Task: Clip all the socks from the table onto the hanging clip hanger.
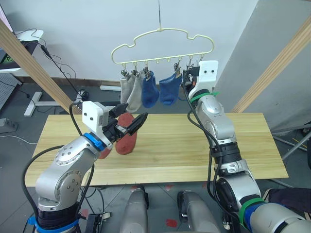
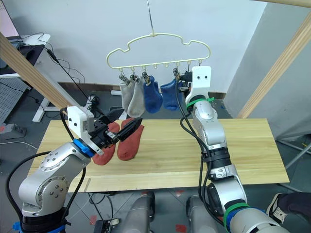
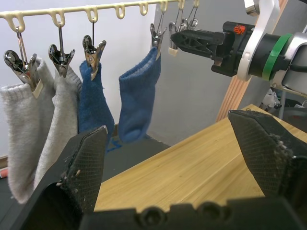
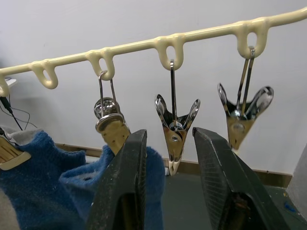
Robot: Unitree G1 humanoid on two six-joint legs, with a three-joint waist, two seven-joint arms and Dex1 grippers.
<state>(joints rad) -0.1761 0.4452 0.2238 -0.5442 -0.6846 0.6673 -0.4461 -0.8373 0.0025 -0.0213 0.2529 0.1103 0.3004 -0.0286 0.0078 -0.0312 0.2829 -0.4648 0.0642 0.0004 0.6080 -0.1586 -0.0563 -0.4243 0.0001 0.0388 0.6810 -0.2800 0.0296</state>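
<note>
My right claw (image 4: 168,158) is raised to the clip hanger (image 1: 163,46), its two fingers apart on either side of an empty metal clip (image 4: 175,136); another empty clip (image 4: 242,115) hangs at about 2 o'clock from it. Just beside the claw, at about 9 o'clock, the second blue sock (image 1: 170,90) hangs from its clip, brushing the near finger.

My left claw (image 1: 130,122) hovers above the tabletop (image 1: 194,145), fingers wide apart and holding nothing. The two rust-red socks (image 2: 119,141) lie flat on the tabletop just under and behind it, side by side. Looking along that claw, the hanger sits at about 12 o'clock, carrying two grey socks (image 1: 130,90) and the other blue sock (image 1: 149,92) in a row toward my left.
</note>
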